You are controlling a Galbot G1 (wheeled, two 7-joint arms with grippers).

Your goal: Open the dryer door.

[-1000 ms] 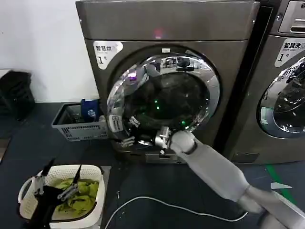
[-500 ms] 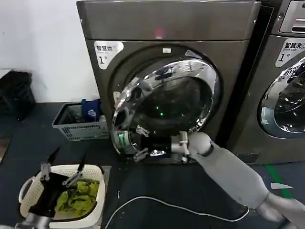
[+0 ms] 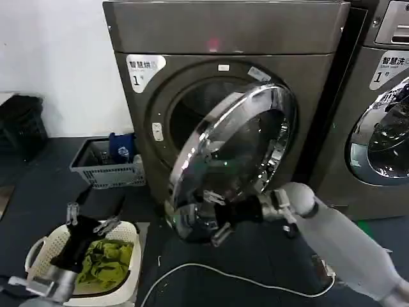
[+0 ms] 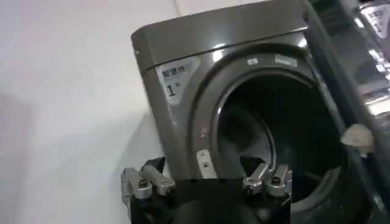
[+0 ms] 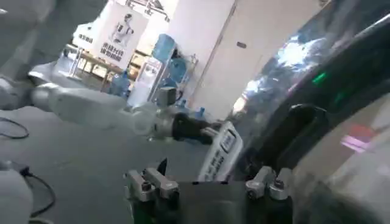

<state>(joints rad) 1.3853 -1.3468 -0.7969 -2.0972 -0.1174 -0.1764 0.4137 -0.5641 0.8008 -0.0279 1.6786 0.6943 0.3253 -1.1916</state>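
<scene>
The right claw (image 3: 214, 219) sits low in front of the dryer (image 3: 223, 96), its arm reaching in from the robot's right, and its fingers (image 3: 217, 198) stand spread against the lower rim of the door (image 3: 233, 163), one above and one below the claw's dark body, not pinching it as far as the head view shows. The door rises above and to the right of that claw, swung out from the machine with its hinge on the far right side; its chrome ring tilts so that the round face points outward, toward the robot's right, and its free edge leans nearest the claw. Behind the door, up and left of the claw, the round opening (image 3: 192, 112) lies bare and dark. The left claw (image 3: 86, 217) hangs well off to the left, spread wide above a white basket (image 3: 38, 256) of green cloth (image 3: 105, 262); its wrist view looks straight into the drum (image 4: 274, 128).
</scene>
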